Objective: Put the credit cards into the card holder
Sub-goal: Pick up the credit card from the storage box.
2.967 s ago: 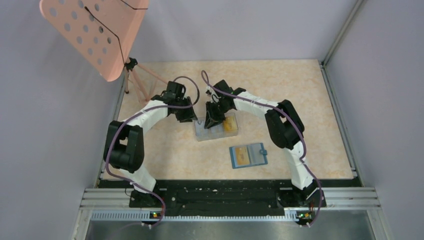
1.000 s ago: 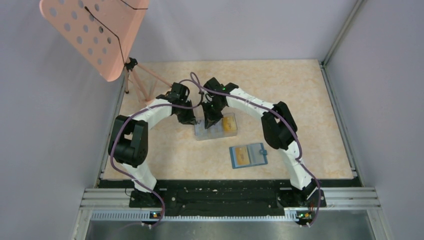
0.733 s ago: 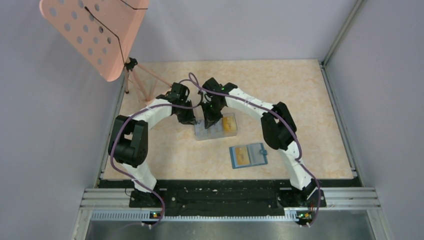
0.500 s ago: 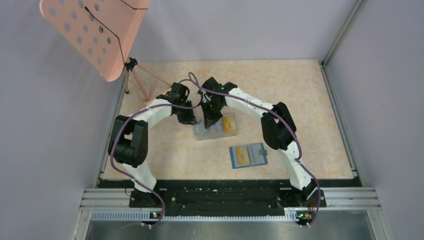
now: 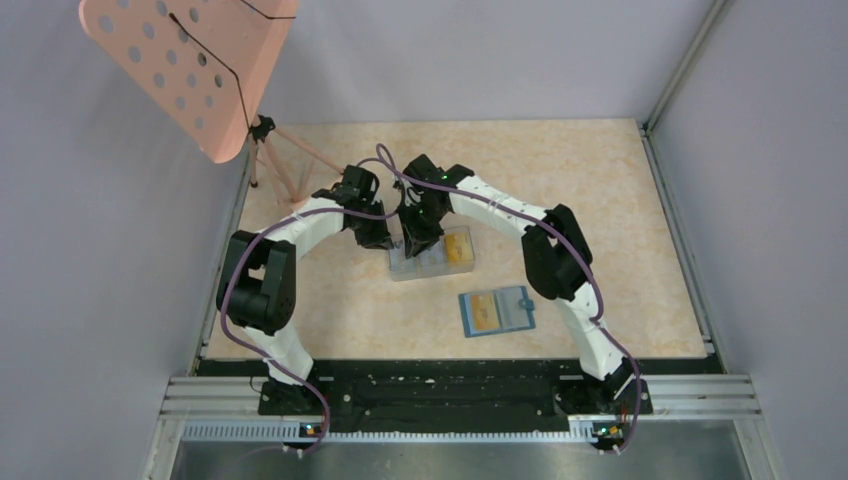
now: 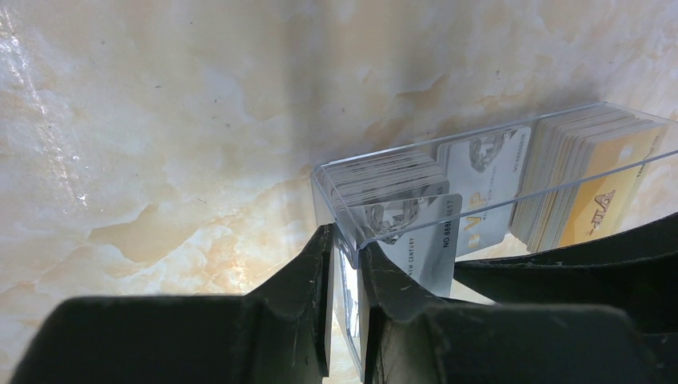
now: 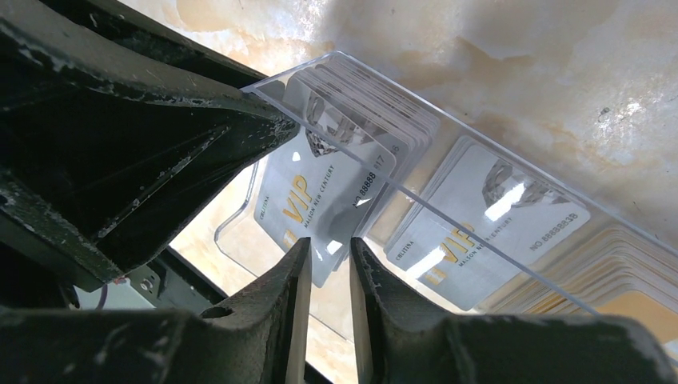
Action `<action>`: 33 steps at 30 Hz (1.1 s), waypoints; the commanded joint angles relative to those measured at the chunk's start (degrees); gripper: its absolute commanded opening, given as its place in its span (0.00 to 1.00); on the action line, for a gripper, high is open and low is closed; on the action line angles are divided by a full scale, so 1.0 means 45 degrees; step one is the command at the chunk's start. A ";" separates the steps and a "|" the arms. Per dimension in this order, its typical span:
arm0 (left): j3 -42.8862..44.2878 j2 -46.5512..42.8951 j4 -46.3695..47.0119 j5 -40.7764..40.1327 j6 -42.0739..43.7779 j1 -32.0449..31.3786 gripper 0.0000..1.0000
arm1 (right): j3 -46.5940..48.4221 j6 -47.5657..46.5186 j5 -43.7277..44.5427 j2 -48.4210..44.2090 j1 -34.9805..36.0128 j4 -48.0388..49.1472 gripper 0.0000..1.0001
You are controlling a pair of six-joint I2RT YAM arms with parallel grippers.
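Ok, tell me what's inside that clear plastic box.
The clear box holds two stacks of silver VIP cards and one of gold cards. One silver card leans out, between the fingers of the right gripper. Only each stack's front card shows its face; those behind are covered.

The top view comes through bright and evenly lit from above, with short, soft shadows under the arms on the table [image 5: 620,200]. It is sharp, and the walls lean slightly at the edges. On the left wrist view a white glare streak marks the table's upper left, and the left fingers [image 6: 300,312] are dark, soft-focus shapes. On the right wrist view I see bright reflections on the credit cards [image 7: 320,200] and the clear box [image 7: 480,236]. The right fingers [image 7: 280,320] are black and blurred.
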 commanded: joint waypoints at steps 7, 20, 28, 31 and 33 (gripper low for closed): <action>0.0213 -0.0124 0.0091 0.0201 -0.0060 -0.0076 0.10 | 0.0080 0.0096 -0.0983 -0.0311 0.0339 0.0967 0.09; 0.0139 -0.0094 0.0093 0.0221 -0.0099 -0.0100 0.10 | -0.3652 0.2283 -0.2576 -0.2596 -0.0292 0.5306 0.12; 0.0132 -0.0128 0.0075 0.0219 -0.0099 -0.0121 0.10 | -0.3546 0.2350 -0.2701 -0.2536 -0.0292 0.5288 0.14; 0.0121 -0.0122 0.0065 0.0198 -0.0085 -0.0118 0.10 | -0.3561 0.2394 -0.2836 -0.2316 -0.0296 0.5295 0.15; 0.0098 -0.0147 0.0047 0.0197 -0.0065 -0.0118 0.10 | -0.3654 0.2479 -0.2991 -0.2226 -0.0292 0.5447 0.18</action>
